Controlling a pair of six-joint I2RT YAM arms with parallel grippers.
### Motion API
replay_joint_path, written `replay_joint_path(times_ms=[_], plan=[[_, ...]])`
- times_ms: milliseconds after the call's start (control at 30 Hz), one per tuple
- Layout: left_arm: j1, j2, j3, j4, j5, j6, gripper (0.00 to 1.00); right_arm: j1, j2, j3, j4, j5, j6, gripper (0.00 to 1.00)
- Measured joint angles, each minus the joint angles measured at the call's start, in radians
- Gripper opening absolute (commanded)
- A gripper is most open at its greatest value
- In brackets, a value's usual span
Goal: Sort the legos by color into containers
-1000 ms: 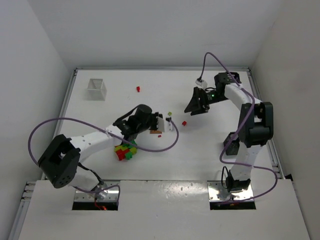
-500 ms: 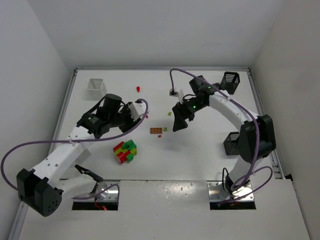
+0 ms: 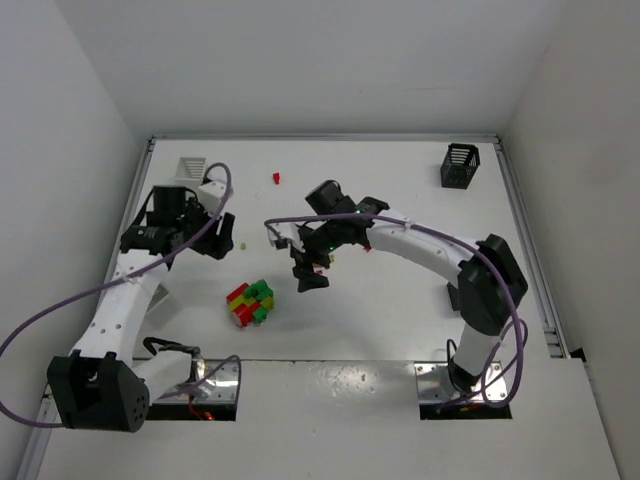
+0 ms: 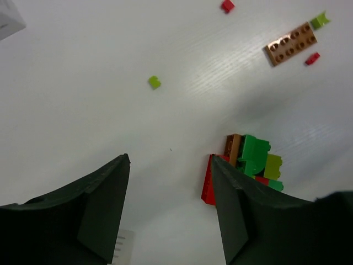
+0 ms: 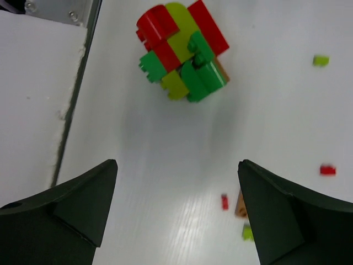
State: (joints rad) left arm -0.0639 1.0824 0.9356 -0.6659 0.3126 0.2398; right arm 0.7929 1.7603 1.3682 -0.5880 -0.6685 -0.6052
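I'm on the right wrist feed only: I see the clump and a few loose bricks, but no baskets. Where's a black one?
Observer: A black basket stands at the far right corner of the table, well away from your right gripper.
Operator: And a white one?
Observer: A white basket sits near the far left corner.
Operator: Is the left gripper carrying anything?
Observer: No, the left gripper is open and empty.
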Motion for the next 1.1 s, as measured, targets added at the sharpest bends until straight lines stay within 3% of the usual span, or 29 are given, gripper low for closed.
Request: replay_joint_path(times_ms=[400, 800, 1100], plan=[[0.342, 0.107, 0.137, -0.043, 0.182, -0.087, 0.67, 0.147, 0.245, 0.09, 0.211, -0.045, -0.166, 0.68], [0.356, 0.113, 0.137, -0.072, 0.25, -0.067, 0.67, 0.214, 0.413, 0.31, 0.248, -0.074, -0.203, 0.56], [0.356, 0.105, 0.131, -0.08, 0.261, -0.032, 0.67, 0.215, 0.465, 0.341, 0.177, -0.08, -0.208, 0.5]])
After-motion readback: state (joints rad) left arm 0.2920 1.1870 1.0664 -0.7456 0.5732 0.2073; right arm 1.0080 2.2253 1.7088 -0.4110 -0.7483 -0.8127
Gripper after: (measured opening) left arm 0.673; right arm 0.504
